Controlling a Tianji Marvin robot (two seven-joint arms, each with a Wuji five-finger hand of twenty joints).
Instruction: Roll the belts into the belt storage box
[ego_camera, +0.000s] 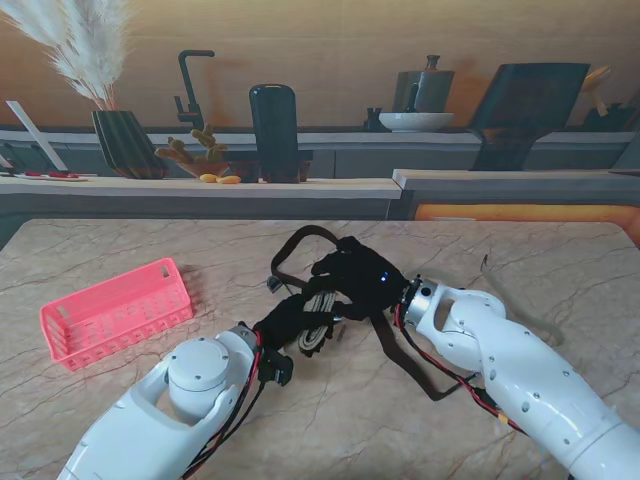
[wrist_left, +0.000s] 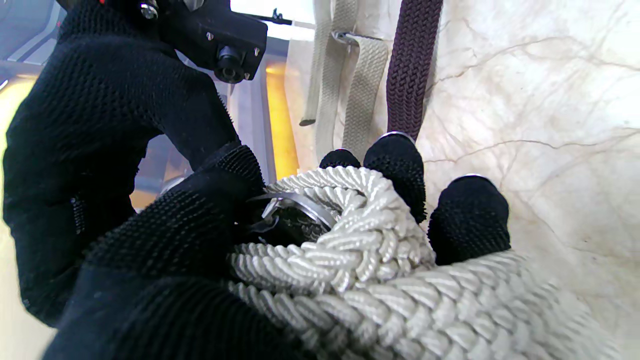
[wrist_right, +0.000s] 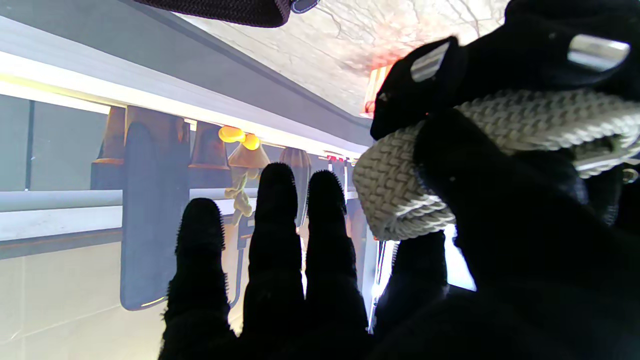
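A cream braided belt is wound into a roll near the table's middle. My left hand is shut on that roll, its fingertips curled over the far side. My right hand meets it from the right. Its thumb and one finger grip the roll, while the other fingers stick out straight. A dark brown belt loops loosely over the table around both hands. The pink storage box lies to the left, apart from the hands.
A flat beige belt lies beside the dark belt on the marble top. Behind the table runs a ledge with a vase of pampas grass and a dark upright object.
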